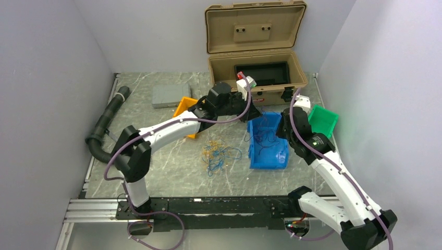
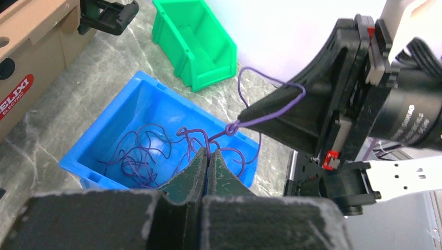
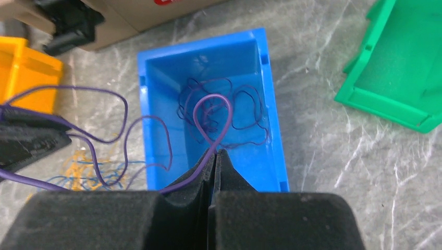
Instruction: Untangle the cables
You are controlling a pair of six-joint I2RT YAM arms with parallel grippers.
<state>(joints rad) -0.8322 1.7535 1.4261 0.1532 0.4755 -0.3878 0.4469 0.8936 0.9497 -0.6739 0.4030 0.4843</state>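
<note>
A loose tangle of thin yellow and blue cables lies on the table left of the blue bin. Several thin purple cables lie inside the bin. My left gripper is shut on a purple cable that rises to a small knot. From the knot it runs to my right gripper's tip. My right gripper is shut on the same purple cable, which loops above the bin. In the top view both grippers hang over the bin.
A green bin stands right of the blue one and an orange bin stands under the left arm. An open tan case is at the back, with a grey box to its left. A black corrugated hose runs along the left edge.
</note>
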